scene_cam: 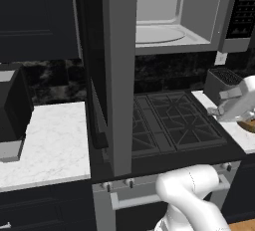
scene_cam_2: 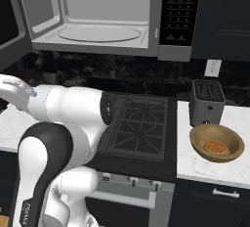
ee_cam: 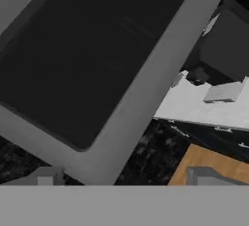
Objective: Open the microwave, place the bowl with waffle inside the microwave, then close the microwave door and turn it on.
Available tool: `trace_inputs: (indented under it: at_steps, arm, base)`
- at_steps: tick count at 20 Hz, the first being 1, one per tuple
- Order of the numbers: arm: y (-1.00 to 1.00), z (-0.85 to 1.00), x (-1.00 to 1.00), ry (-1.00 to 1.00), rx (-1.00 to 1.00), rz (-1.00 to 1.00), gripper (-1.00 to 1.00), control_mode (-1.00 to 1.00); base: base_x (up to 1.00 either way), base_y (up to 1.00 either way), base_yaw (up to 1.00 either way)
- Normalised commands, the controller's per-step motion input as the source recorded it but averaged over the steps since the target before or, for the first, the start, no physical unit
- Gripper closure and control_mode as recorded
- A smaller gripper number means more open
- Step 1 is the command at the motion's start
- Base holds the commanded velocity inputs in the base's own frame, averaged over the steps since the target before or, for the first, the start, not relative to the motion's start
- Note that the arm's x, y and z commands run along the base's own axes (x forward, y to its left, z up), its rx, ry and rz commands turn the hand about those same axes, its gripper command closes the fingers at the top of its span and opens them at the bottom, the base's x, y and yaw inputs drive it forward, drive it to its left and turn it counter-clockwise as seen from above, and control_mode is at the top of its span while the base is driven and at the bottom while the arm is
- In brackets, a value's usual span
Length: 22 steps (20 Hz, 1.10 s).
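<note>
The microwave [scene_cam_2: 166,50] stands open above the stove, showing its pale interior and turntable [scene_cam_2: 100,34]. The microwave door [scene_cam: 119,75] is swung far out to the left, and its dark glass [ee_cam: 82,54] sits close in front of the hand view. My gripper [scene_cam: 222,102] is open and holds nothing; it hangs in front of the stove, right of the door, with its fingertips [ee_cam: 48,175] spread wide. The tan wooden bowl [scene_cam_2: 217,143] rests on the right counter with the waffle [scene_cam_2: 216,147] inside. Part of the bowl's rim [scene_cam: 248,124] peeks out behind my hand.
A grey slotted toaster [scene_cam_2: 207,101] stands just behind the bowl. The gas stove [scene_cam: 174,120] lies under the microwave. A black boxy appliance [scene_cam: 12,108] sits on the left marble counter [scene_cam: 55,145]. The open door juts out over the stove's left edge.
</note>
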Motion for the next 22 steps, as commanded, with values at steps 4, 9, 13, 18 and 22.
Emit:
trace_inputs:
  at_steps: [4,9,13,18,22]
  arm:
    - [-0.83,-0.24,0.19,0.09,-0.4,-0.29,-1.0,-1.0]
    - [-0.98,-0.57,0.1,0.08,-0.22,-0.42,-1.0,-1.0]
    - [-0.87,-0.68,0.17,0.0,-0.16,-0.59,-1.0,-1.0]
    - [-0.75,-0.58,0.27,0.13,-0.14,-0.71,-1.0,-1.0]
    - [-0.57,-0.27,0.49,0.57,-0.03,-0.59,-1.0,-1.0]
  base:
    - [0.0,0.0,0.0]
    - [0.0,0.0,0.0]
    - [0.0,0.0,0.0]
    - [0.0,0.0,0.0]
    - [0.0,0.0,0.0]
